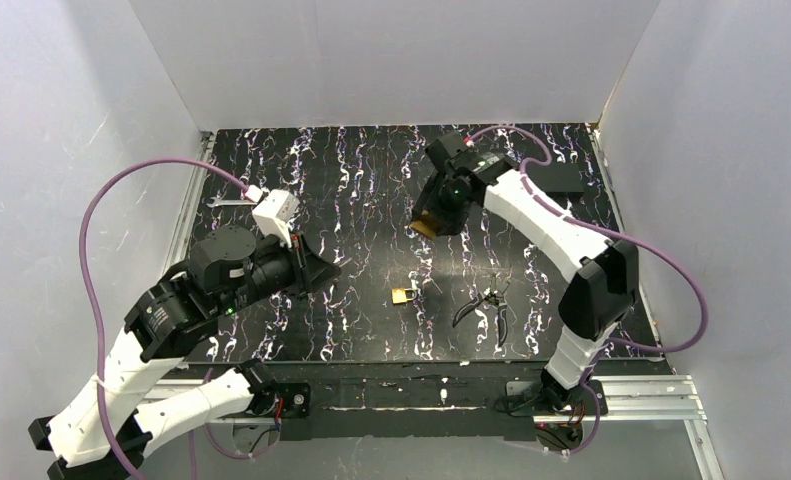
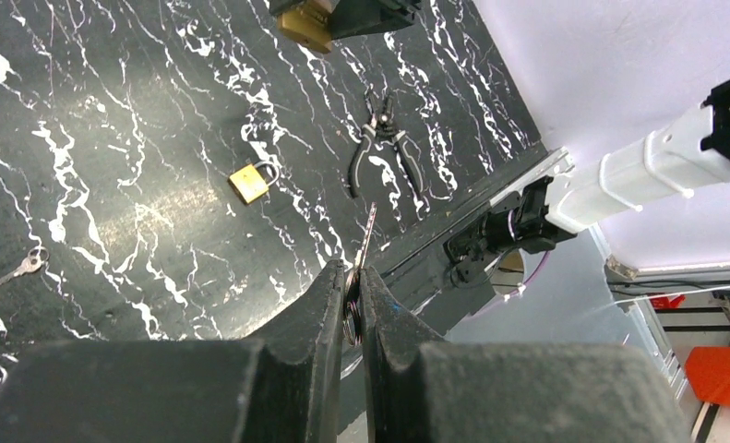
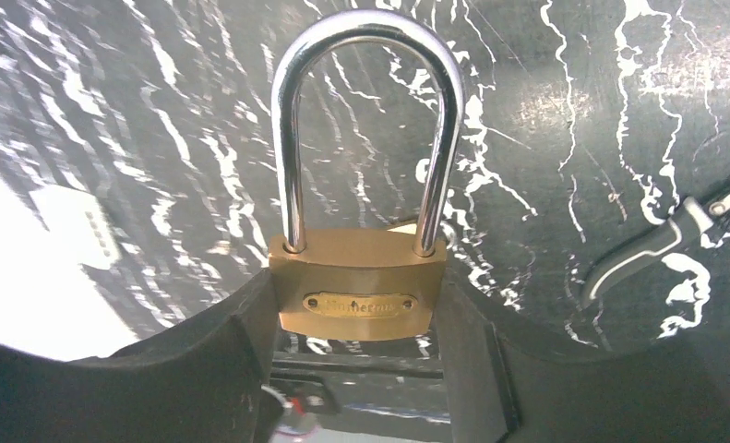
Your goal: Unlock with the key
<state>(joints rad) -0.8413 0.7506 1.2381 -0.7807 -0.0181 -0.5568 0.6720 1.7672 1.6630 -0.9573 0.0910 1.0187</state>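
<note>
Between the clenched fingers of the left gripper [image 2: 353,281] sits the key [image 2: 368,231], seen edge-on, its blade poking out toward the pliers [image 2: 384,152] and the small padlock [image 2: 250,182] lying on the table [image 2: 112,111]. The pads hide the key's head. That arm reaches in high from the left, forearm nearly level. Farther back, the right gripper [image 3: 356,300] clamps a long-shackled brass padlock [image 3: 356,268] by its body above the table, the arm's elbow bent high. The padlock's keyhole is out of sight.
</note>
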